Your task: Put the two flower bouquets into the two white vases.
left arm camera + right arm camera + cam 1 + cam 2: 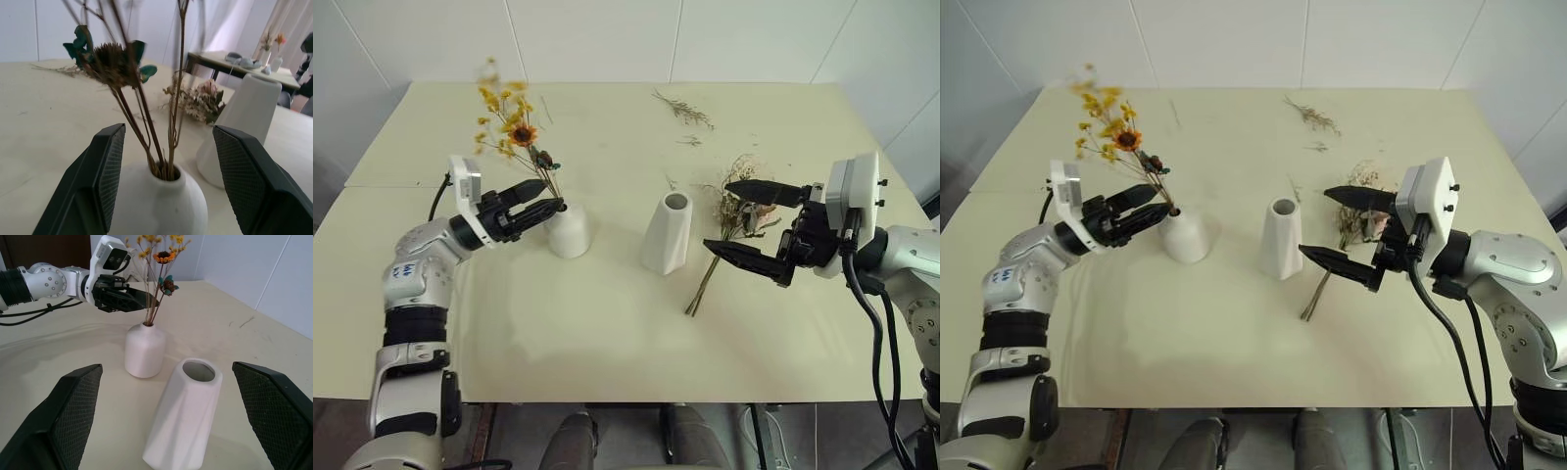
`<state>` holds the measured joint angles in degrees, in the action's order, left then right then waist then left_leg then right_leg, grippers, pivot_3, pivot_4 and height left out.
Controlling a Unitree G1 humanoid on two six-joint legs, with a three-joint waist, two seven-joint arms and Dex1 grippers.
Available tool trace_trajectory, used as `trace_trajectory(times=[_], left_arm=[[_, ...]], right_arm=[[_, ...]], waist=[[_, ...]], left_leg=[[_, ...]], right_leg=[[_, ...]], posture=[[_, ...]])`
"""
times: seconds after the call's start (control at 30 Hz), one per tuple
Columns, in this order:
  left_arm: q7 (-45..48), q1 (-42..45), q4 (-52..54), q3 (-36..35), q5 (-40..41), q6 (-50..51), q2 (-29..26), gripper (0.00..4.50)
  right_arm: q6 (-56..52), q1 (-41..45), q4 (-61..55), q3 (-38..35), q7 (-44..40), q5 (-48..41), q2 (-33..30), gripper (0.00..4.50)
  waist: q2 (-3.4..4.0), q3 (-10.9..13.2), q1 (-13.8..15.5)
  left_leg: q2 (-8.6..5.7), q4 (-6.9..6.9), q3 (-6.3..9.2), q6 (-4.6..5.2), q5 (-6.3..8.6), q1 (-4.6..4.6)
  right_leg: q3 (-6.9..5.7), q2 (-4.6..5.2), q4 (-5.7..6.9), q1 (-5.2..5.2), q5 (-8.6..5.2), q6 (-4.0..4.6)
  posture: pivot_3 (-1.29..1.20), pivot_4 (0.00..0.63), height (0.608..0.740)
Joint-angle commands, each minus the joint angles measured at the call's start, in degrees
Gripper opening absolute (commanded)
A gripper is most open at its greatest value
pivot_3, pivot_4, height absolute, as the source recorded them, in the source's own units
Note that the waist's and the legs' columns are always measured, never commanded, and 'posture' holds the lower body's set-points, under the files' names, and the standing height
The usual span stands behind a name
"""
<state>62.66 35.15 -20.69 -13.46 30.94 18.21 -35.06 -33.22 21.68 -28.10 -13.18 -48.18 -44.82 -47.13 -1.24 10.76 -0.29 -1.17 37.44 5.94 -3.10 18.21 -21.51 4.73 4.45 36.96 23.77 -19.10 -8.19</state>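
So the short, squat matte white ceramic vase (569, 231) is used as the landmark here, sitting on the cream tabletop (607, 333). The sparse bunch of thin brown stems with yellow-orange blossoms and a teal bit (514, 122) is already stood upright in its mouth. The left gripper (546, 207) is held right at that vase's neck, its black fingers parted on either side of the stems, nothing pinched. Just right of the squat vase, the taller tapered faceted white vase (668, 233) is seen standing with an empty mouth. Further right still, the fuller bunch of pink roses with pale dried sprigs (736, 211) is laid flat on the table. The right gripper (736, 219) is held above it, jaws spread wide, nothing grabbed. Some loose dried twigs (683, 110) are scattered well behind, toward the far edge.
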Motion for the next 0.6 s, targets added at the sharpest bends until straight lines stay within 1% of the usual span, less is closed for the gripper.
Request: trace_trajectory(times=[0.03, 0.2, 0.33, 0.4, 0.47, 0.6], left_arm=[[1.7, -2.4, 3.3, -1.2, -0.2, 0.1, -3.4, 2.98], [5.2, -5.2, 3.6, -0.9, -0.9, -0.6, -8.7, 2.98], [10.2, -7.3, 7.2, -1.0, 1.0, 2.7, -13.6, 2.98], [12.1, -4.8, 10.7, -1.3, 3.9, 6.3, -15.4, 2.98], [12.1, -2.7, 13.2, -1.0, 5.3, 8.3, -15.6, 2.98], [13.5, 4.6, 14.6, 0.9, 6.6, 10.2, -15.2, 2.98]], right_arm=[[-2.2, -0.2, -1.3, -5.5, 2.5, -2.3, -1.7, 4.5], [-10.0, -0.4, -1.6, -10.8, 8.6, -6.1, -4.5, 4.5], [-18.0, -1.6, -1.3, -14.2, 13.0, -8.9, -7.9, 4.5], [-27.3, -1.5, 0.6, -13.7, 18.5, -10.1, -10.5, 4.5], [-33.8, -1.3, 1.9, -13.4, 21.1, -11.4, -12.6, 4.5], [-49.6, 5.6, 6.2, -10.6, 28.5, -13.8, -11.8, 4.5]], waist=[[0.0, 0.0, 0.1], [0.0, 0.0, 0.2], [0.0, 0.0, 0.2], [0.01, 0.0, 0.1], [0.0, 0.0, 0.3], [0.02, 0.0, 0.1]], left_leg=[[-0.01, 0.0, 0.01, 0.0, 0.0, 0.0], [-0.01, -0.01, 0.12, 0.03, 0.02, 0.0], [0.0, -0.09, 0.12, 0.25, 0.14, 0.0], [0.01, -0.12, 0.12, 0.28, 0.16, 0.0], [0.01, -0.09, 0.14, 0.31, 0.17, 0.0], [-0.06, -0.04, 0.08, 0.38, 0.14, 0.0]], right_leg=[[0.0, 0.0, 0.0, 0.0, 0.0, 0.0], [-0.01, 0.03, -0.04, -0.02, 0.0, 0.0], [-0.01, 0.03, -0.09, -0.01, 0.0, 0.0], [-0.01, 0.04, -0.14, -0.02, 0.0, 0.0], [-0.03, 0.06, -0.14, -0.04, 0.0, 0.0], [-0.03, 0.09, -0.08, -0.07, 0.0, 0.0]], posture=[[0.0, 0.15, 0.74], [0.0, 0.15, 0.74], [0.0, 0.15, 0.74], [0.0, 0.15, 0.74], [0.0, 0.15, 0.74], [0.0, 0.15, 0.74]])
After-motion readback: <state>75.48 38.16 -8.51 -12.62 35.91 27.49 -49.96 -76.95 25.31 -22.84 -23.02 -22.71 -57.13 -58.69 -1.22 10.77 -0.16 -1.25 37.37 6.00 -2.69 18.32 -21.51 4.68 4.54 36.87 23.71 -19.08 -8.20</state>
